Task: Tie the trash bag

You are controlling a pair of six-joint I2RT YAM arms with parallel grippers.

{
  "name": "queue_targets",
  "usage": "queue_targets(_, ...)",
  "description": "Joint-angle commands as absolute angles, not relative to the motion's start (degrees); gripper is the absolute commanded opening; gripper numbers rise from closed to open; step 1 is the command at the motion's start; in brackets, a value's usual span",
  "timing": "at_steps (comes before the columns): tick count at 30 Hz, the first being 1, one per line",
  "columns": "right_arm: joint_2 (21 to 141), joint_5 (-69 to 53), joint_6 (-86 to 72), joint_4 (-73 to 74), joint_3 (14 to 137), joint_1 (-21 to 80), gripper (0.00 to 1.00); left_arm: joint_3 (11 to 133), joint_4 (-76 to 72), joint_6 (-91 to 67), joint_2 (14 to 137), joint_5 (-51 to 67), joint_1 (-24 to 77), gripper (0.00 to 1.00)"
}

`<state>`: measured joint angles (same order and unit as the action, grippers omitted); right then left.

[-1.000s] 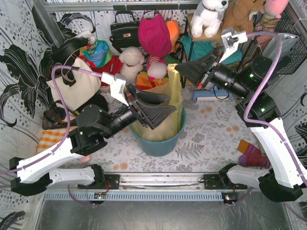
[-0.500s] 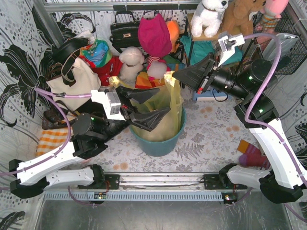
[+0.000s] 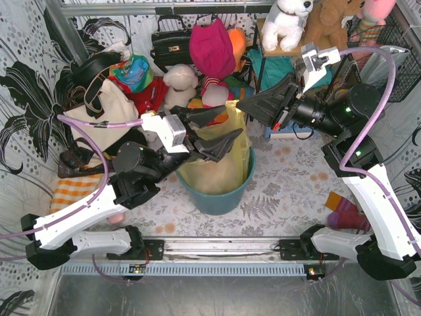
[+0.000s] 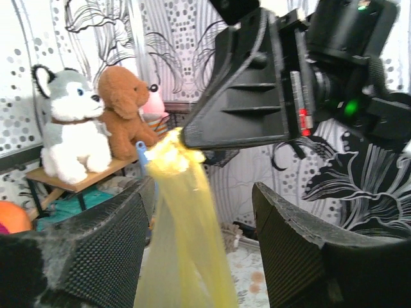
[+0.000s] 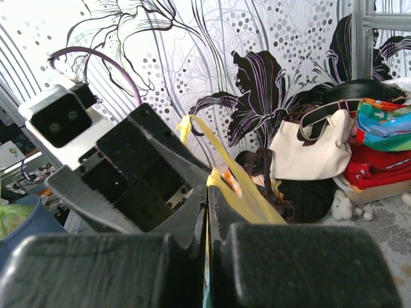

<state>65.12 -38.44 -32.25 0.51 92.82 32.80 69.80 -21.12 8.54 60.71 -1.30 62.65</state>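
The trash bag (image 3: pixel 212 166) is thin yellow plastic and sits in a round teal bin (image 3: pixel 220 195). Its top is pulled up into a narrow strip (image 4: pixel 186 237). My right gripper (image 3: pixel 239 105) is shut on the bunched upper end of that strip (image 4: pixel 171 154), and its pinched jaws show in the right wrist view (image 5: pixel 207 192). My left gripper (image 3: pixel 229 122) is open just below it. The left fingers (image 4: pixel 96 250) stand on either side of the strip (image 5: pixel 250 200) with a gap on both sides.
A cream tote bag (image 3: pixel 99 122) and dark bags stand at the back left. Plush toys (image 3: pixel 181 82), a black handbag (image 3: pixel 172 43) and a small shelf (image 3: pixel 283 52) line the back. An orange cloth (image 3: pixel 69 191) lies left, socks (image 3: pixel 345 214) right.
My left gripper has turned and risen toward the back right, coming round the raised bag strip. The right gripper has shifted slightly toward the front, still holding the bag's top.
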Motion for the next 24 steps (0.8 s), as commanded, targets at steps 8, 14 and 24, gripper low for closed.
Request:
queue_targets(8, 63.46, -40.25, -33.57, -3.30, 92.46, 32.70, 0.00, 72.68, -27.98, 0.68, 62.84, 8.00, 51.55, 0.57)
queue_targets(14, 63.63, -40.42, -33.53, -3.16, 92.65, 32.70, 0.00, 73.53, -28.04, -1.69, 64.07, 14.79, 50.16, 0.55)
queue_targets(24, 63.63, -39.36, -31.95, -1.51, 92.56, 32.70, 0.00, 74.58, -28.44, -5.60, 65.05, 24.59, 48.17, 0.53)
